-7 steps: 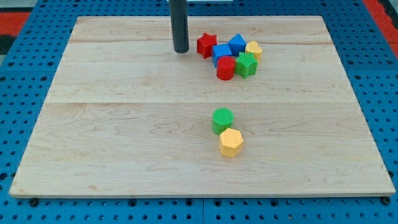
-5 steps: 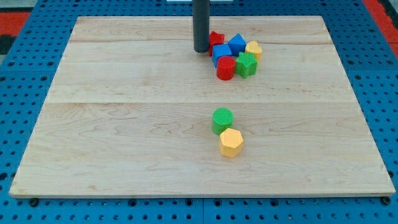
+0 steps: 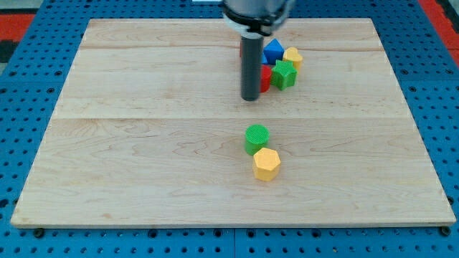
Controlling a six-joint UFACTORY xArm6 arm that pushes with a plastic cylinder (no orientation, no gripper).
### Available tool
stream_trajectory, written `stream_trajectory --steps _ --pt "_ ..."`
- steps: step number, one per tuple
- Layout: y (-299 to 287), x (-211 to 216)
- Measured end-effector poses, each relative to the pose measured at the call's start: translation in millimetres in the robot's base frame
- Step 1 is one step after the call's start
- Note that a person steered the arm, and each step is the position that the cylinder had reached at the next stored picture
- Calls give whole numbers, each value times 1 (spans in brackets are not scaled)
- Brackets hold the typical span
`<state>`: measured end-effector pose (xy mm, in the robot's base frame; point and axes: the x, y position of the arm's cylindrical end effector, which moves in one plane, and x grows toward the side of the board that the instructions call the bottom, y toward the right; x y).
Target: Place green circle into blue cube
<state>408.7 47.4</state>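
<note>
My tip (image 3: 250,98), the lower end of a straight dark rod with no jaws to open or close, holds nothing and rests on the pale wooden counter (image 3: 143,143), just left of a cluster where a red block (image 3: 265,77), green star-like block (image 3: 285,74), yellow block (image 3: 292,56) and blue cube (image 3: 272,50) crowd together. The green circle (image 3: 257,137) sits well below, touching a yellow hexagonal block (image 3: 266,164).

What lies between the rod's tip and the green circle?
Nothing: in the camera view, only bare wood separates my tip from the green circle, which sits toward the view's bottom.
</note>
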Motion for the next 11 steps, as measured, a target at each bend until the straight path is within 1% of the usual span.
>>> stream_trajectory --steps 1,2,3,4,5,6,7,8,9,10,11 --pt "36 31" --pt "38 76" --pt "18 101" --pt "-42 87" --pt "-102 58" --pt "-122 28" --pt "-123 13" --pt "-138 32" --pt "-147 21" --pt "-118 -19" --pt "-99 -37"
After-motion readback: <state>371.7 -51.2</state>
